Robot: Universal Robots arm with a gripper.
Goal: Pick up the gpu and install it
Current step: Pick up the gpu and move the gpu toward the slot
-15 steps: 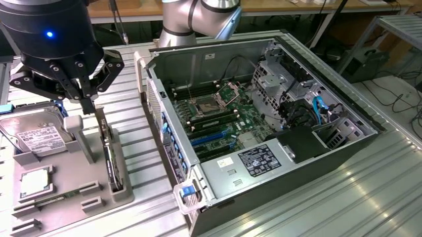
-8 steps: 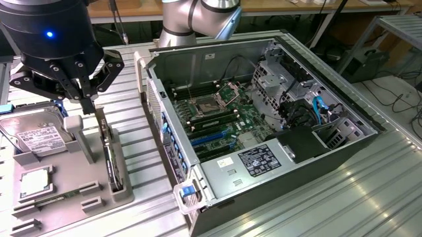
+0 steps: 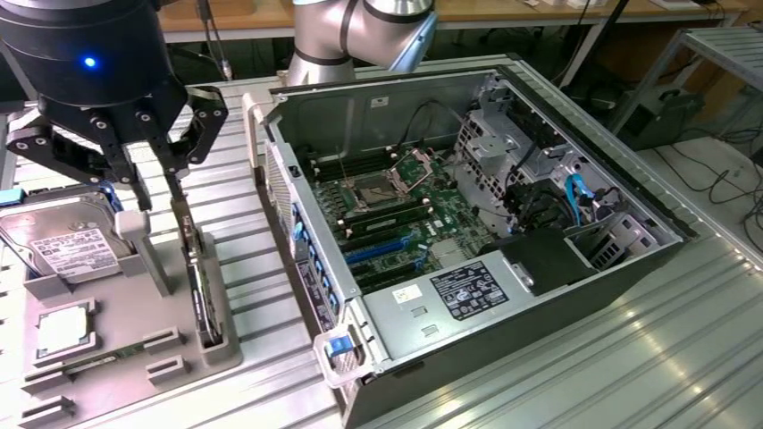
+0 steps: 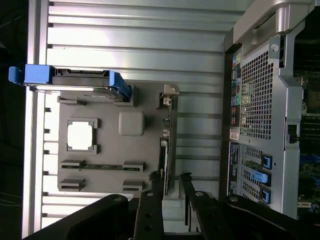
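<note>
The gpu stands on edge in a slot of the grey parts holder, at the exterior view's left. In the wrist view the gpu is a thin dark strip with its bracket end farthest from the camera. My gripper hangs just above the card's far end. The gripper is open, and its two fingers straddle the card's edge with a gap on either side. Nothing is held.
The open computer case lies at the exterior view's right, with blue expansion slots on its motherboard. On the holder sit a hard drive, a square chip and a memory stick. Everything rests on a ribbed metal table.
</note>
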